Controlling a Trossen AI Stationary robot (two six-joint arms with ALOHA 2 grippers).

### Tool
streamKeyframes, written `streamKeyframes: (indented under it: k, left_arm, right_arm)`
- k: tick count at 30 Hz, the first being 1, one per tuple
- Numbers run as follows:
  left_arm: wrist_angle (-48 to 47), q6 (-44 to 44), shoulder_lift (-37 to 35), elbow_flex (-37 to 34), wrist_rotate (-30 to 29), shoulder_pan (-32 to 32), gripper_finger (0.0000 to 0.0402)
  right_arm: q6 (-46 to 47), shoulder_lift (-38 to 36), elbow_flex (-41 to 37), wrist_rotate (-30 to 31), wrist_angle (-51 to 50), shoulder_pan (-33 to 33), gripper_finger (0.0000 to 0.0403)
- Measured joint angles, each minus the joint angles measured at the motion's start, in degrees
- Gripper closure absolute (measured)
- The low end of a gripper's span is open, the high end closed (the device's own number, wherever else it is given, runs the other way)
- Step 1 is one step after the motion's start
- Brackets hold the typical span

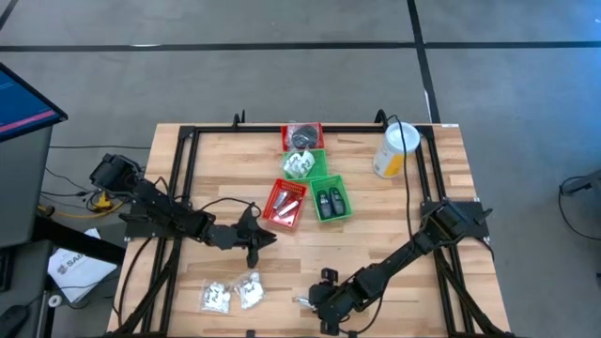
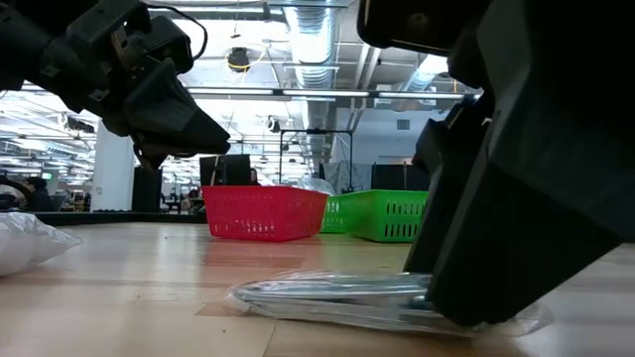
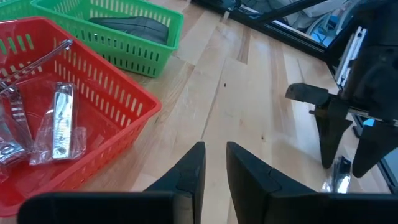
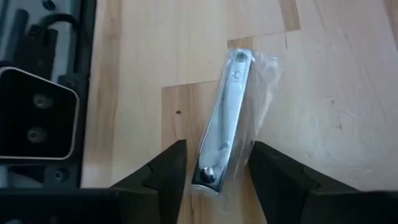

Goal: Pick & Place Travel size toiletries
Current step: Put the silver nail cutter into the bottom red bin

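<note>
The wooden counter (image 1: 376,225) fills the middle of the high view, with both dark arms reaching in from its sides; at upper centre sit four mesh baskets, a red basket (image 1: 302,136) on top, two green baskets (image 1: 330,199) below it, and a second red basket (image 1: 287,203) holding wrapped silvery clippers; a yellow canister (image 1: 394,150) stands to the upper right; two clear packets (image 1: 230,293) with white contents lie at lower left; the left gripper (image 1: 252,235) hangs just above the counter left of centre, its fingers nearly together and holding nothing; the right gripper (image 4: 214,171) is down at lower centre, its fingers apart on either side of a wrapped nail clipper (image 4: 225,121) lying flat on the wood; the step in hand looks like the grasp of this clipper; next the fingers would need to pinch it squarely across its narrow body, lift it clear, and carry it up to the lower red basket.
</note>
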Motion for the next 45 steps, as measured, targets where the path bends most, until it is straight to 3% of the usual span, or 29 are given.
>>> streamKeyframes:
  k: [3, 9, 26, 35, 45]
  left_arm:
    - [0.01, 0.0, 0.0, 0.0, 0.0, 0.0, 0.0344]
    - [0.01, -0.02, 0.0, 0.0, 0.0, 0.0, 0.0344]
    - [0.09, -0.04, 0.0, 0.0, 0.0, 0.0, 0.0344]
    - [1.14, -0.02, 0.01, 0.0, 0.0, 0.0, 0.0344]
    - [3.77, 0.03, 0.0, 0.0, 0.0, -0.01, 0.0344]
  right_arm:
    - [-0.02, 0.47, 1.98, 0.34, -4.39, 0.13, 0.0262]
    - [0.12, 0.36, 2.16, 0.18, -5.74, 0.01, 0.036]
    - [-6.77, 1.41, 12.7, 0.06, -19.8, 0.25, 0.0356]
    - [-7.53, 1.48, 17.87, 5.68, -31.78, -0.25, 0.0356]
    - [-10.09, -2.82, 21.05, 11.77, -37.41, -1.13, 0.0356]
